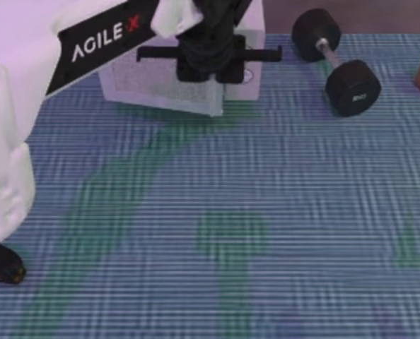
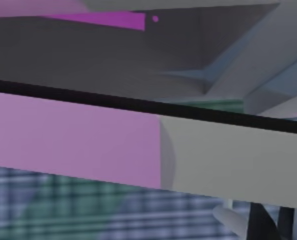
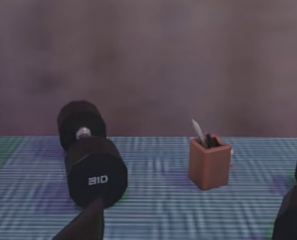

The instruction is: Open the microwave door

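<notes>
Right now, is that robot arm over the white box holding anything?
Cannot be told: the left hand sits at the pale lavender-white microwave front, but its grip is hidden.

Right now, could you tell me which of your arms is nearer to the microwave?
Left. My left gripper sits right at the front of the microwave, over the door area. My right arm is out of the top view; its wrist camera faces the dumbbell, off beside the microwave.

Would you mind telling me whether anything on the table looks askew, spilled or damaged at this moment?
Nothing stands out as spilled or damaged. The microwave door is swung open, as the task intends, with the left gripper at its front. The black dumbbell lies on its side beside the microwave, and the brown holder stands upright.
</notes>
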`<action>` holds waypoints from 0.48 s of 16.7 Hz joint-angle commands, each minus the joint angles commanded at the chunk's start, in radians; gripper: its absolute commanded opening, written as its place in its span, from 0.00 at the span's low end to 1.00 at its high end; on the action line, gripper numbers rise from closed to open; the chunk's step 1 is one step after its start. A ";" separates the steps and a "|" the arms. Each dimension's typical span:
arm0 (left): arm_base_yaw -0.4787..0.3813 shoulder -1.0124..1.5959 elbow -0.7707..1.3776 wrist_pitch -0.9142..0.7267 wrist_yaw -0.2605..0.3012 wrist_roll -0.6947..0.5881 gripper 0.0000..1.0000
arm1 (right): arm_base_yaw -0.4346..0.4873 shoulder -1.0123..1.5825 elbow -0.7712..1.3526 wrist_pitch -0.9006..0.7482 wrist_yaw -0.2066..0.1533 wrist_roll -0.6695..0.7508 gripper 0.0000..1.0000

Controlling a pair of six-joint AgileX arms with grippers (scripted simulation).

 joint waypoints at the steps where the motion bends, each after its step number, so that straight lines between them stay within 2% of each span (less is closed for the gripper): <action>1: 0.000 0.000 0.000 0.000 0.000 0.000 0.00 | 0.000 0.000 0.000 0.000 0.000 0.000 1.00; 8: -0.005 -0.008 -0.018 0.010 0.008 0.008 0.00 | 0.000 0.000 0.000 0.000 0.000 0.000 1.00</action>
